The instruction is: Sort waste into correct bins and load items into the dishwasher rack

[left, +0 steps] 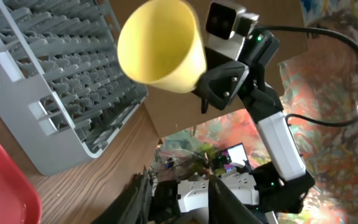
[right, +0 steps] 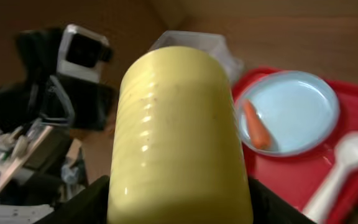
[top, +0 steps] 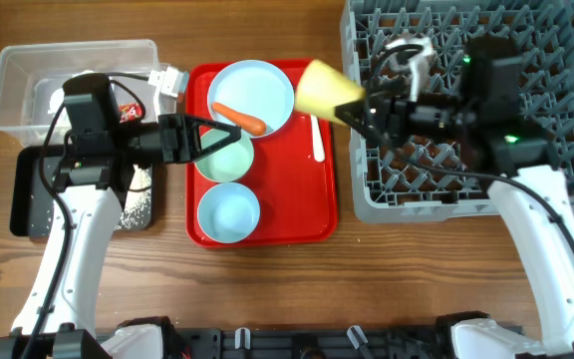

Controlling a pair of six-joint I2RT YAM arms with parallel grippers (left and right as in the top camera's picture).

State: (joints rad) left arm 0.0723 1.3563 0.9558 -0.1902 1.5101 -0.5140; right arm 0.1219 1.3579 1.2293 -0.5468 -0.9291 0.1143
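Right tool (top: 355, 106) grips yellow cup (top: 325, 88) sideways, mouth seemingly pointing left.

**Where everything sits around the serving tray**

Take the serving tray (top: 307, 199) as your anchor. On its far half you have the plate (top: 267, 85), with the carrot piece (top: 239, 119) lying in it. The spoon (top: 318, 138) lies on the tray just right of the plate. The middle bowl (top: 232, 166) sits just in front of the plate, and the near bowl (top: 229, 211) in front of that. The cup (top: 325, 90) hangs above the tray's far right corner. The rack (top: 566, 40) stands to the tray's right. The tub (top: 28, 80) is to the tray's left at the far side, with the bin tray (top: 28, 199) in front of the tub.
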